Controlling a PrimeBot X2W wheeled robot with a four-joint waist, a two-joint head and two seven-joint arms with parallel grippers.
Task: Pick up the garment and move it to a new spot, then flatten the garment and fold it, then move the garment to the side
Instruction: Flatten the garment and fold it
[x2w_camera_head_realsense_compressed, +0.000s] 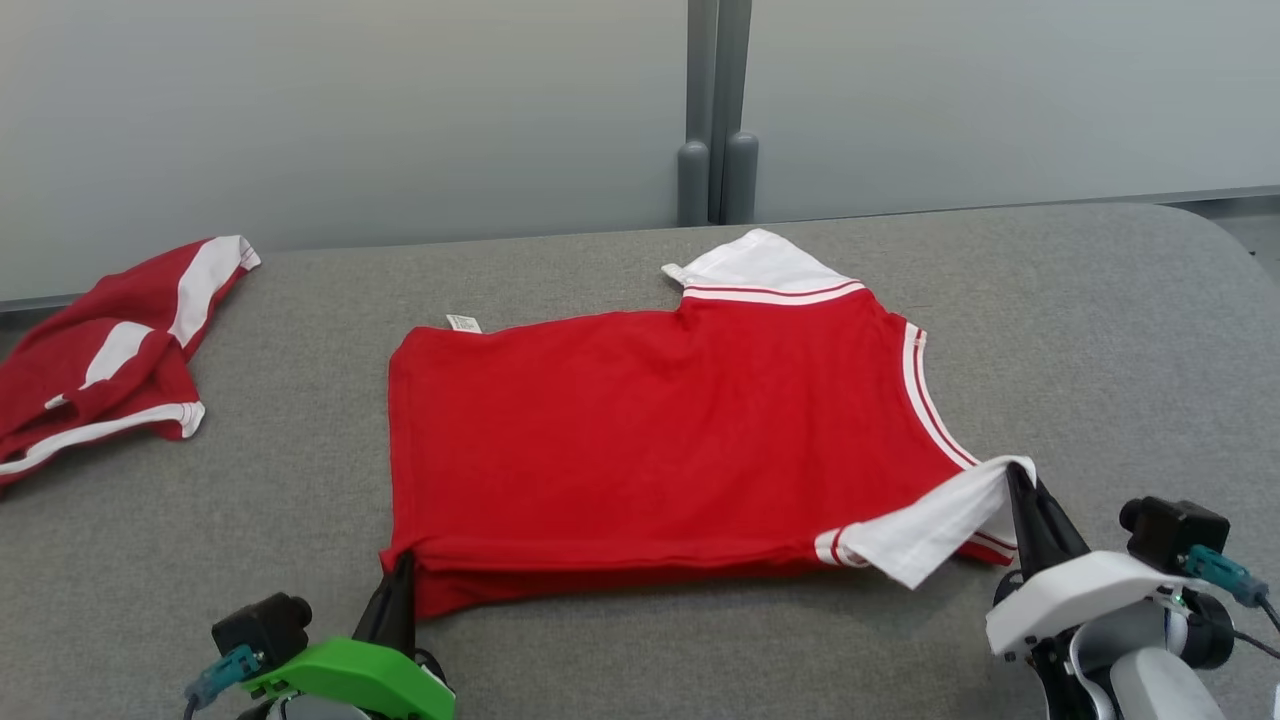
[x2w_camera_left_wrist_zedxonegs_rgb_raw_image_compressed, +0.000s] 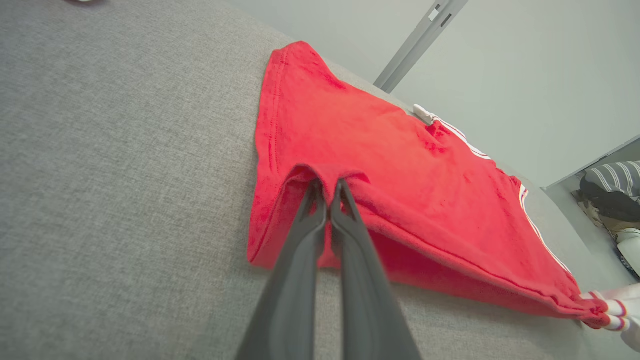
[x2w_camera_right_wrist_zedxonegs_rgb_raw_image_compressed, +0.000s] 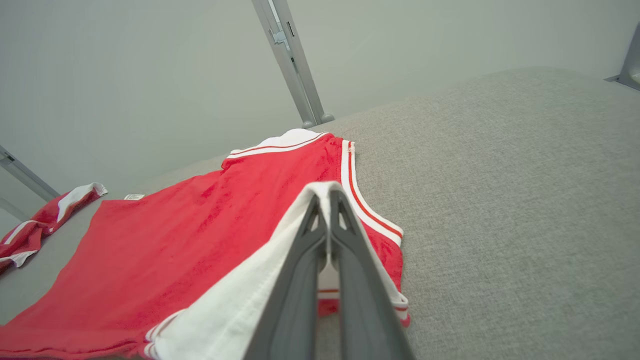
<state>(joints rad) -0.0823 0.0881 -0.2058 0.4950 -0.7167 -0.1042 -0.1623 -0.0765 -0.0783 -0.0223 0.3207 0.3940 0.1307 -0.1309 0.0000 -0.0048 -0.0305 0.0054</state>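
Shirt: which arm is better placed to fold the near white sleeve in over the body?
Right. The right jaws are shut on that sleeve; the left jaws pinch the hem corner at the opposite end of the shirt, away from the sleeve.

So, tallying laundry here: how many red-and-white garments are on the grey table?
2. One red-and-white shirt lies in the middle of the grey fabric-covered table; a second, crumpled red-and-white garment lies at its left edge, partly out of frame.

A: garment (x2w_camera_head_realsense_compressed: 650, 430) colours?
B: red, white sleeves, red-white striped trim.
A: tabletop (x2w_camera_head_realsense_compressed: 1100, 330)?
B: plain grey. spare shirt (x2w_camera_head_realsense_compressed: 110, 350) also red and white. left claw (x2w_camera_head_realsense_compressed: 402, 565) green mount, right claw (x2w_camera_head_realsense_compressed: 1015, 485) white mount.
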